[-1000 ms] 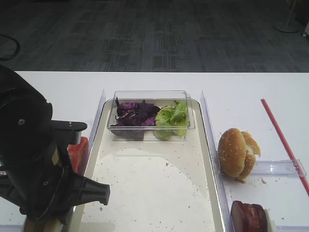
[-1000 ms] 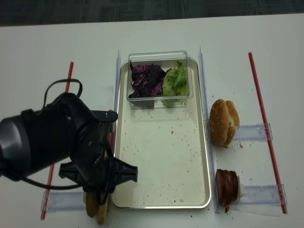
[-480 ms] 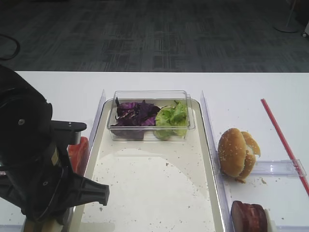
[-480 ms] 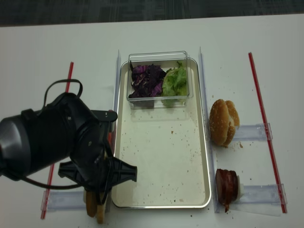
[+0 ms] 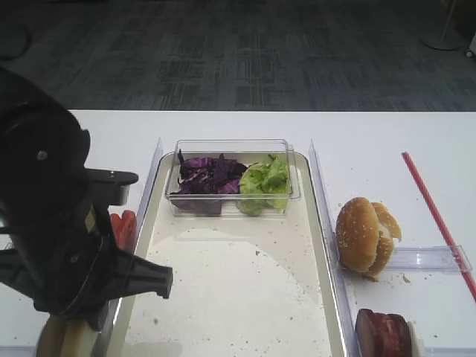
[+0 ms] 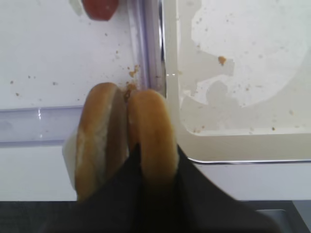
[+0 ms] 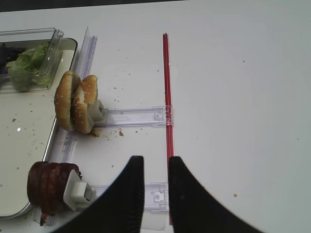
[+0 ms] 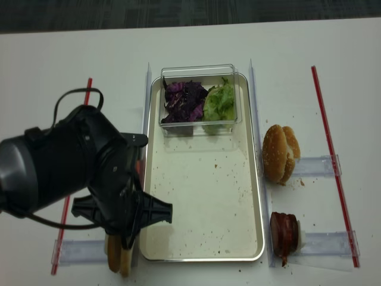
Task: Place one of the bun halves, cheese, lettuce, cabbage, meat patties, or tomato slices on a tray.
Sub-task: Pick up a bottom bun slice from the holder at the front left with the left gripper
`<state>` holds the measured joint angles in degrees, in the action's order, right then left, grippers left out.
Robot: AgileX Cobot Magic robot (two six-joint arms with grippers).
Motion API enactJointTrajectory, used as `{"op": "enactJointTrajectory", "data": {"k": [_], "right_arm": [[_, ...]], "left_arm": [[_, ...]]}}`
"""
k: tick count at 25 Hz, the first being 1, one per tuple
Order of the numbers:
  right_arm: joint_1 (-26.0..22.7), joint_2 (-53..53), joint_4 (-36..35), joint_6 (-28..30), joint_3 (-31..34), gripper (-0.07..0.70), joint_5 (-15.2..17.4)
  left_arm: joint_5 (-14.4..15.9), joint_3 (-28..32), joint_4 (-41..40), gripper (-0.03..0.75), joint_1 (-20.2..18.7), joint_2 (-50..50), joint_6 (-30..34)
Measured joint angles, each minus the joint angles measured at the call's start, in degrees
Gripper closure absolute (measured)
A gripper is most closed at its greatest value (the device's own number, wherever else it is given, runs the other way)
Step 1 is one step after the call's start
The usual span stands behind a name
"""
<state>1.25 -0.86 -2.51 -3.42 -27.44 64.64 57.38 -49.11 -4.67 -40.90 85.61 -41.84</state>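
Buns first: two bun halves (image 6: 124,138) stand on edge side by side just outside the tray's (image 6: 233,153) lower left corner, and the left gripper (image 6: 150,167) has its dark fingers (image 6: 127,167) closed tight around the half nearer the tray (the other half touches it on the outer side). Inside the tray's far end sits a clear tub (image 8: 199,98) holding purple cabbage (image 8: 183,100) beside green lettuce (image 8: 220,101). Tomato slices (image 5: 123,227) peek out left of the tray, partly hidden by the arm. Right of the tray stand sesame buns (image 7: 77,102) and meat patties (image 7: 48,187) in clear holders. The right gripper (image 7: 155,170) hovers over bare table by a red strip (image 7: 166,97), fingers a narrow gap apart, holding nothing.
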Motion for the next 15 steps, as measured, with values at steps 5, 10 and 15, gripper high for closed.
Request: {"op": "enactJointTrajectory", "data": {"k": [5, 10, 15], "right_arm": [[0.0, 0.0, 0.0, 0.0, 0.0, 0.455, 0.0], [0.0, 0.0, 0.0, 0.0, 0.0, 0.455, 0.0], [0.0, 0.0, 0.0, 0.0, 0.0, 0.455, 0.0]], "left_arm": [[3.7, -5.9, -0.8, 0.654, 0.0, 0.0, 0.5], [5.1, -11.0, -1.6, 0.655, 0.1, 0.0, 0.6], [6.1, -12.8, -1.6, 0.655, 3.2, 0.0, 2.3]]}}
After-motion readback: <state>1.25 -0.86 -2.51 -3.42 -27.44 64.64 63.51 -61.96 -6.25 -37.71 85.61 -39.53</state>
